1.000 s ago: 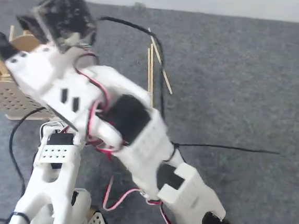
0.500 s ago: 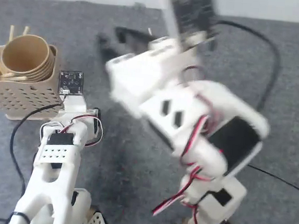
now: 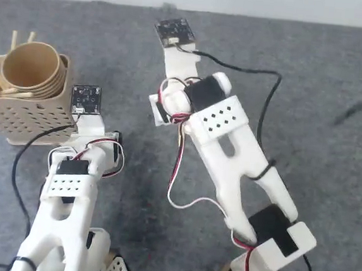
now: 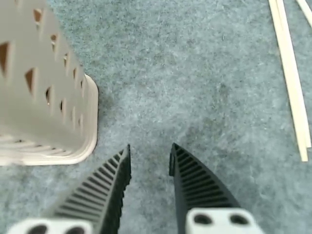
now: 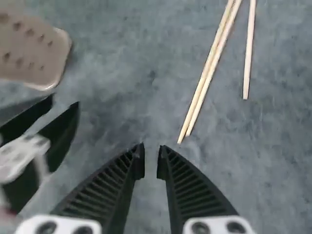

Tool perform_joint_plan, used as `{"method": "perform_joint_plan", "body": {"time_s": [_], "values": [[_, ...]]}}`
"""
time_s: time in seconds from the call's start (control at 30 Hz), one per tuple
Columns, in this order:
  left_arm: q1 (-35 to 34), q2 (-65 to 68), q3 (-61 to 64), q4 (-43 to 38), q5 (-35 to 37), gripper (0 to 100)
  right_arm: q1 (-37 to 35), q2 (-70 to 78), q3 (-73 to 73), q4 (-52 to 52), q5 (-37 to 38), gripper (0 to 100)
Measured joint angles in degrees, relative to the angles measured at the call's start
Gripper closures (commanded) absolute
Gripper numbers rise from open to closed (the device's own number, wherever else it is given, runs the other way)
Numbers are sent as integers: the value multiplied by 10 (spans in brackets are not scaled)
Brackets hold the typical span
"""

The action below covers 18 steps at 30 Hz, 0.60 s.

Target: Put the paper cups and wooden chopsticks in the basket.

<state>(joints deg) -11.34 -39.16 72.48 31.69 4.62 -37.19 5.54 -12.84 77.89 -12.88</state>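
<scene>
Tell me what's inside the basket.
A stack of paper cups stands in the basket, with chopsticks poking up behind and beside it. The cups hide the basket's floor, so anything lower down cannot be seen.

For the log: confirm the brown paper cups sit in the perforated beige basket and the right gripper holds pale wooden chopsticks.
Wrong: the right gripper holds nothing; the right wrist view shows the pale wooden chopsticks lying on the grey carpet.
</scene>
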Motion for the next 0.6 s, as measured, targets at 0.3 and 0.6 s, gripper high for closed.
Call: {"method": "perform_joint_plan", "body": {"time_s": [0.3, 0.6], "values": [[0, 0, 0, 0, 0, 876, 40, 86, 113, -220, -18, 928], [0, 0, 0, 0, 0, 876, 103, 193, 113, -330, -109, 927]]}}
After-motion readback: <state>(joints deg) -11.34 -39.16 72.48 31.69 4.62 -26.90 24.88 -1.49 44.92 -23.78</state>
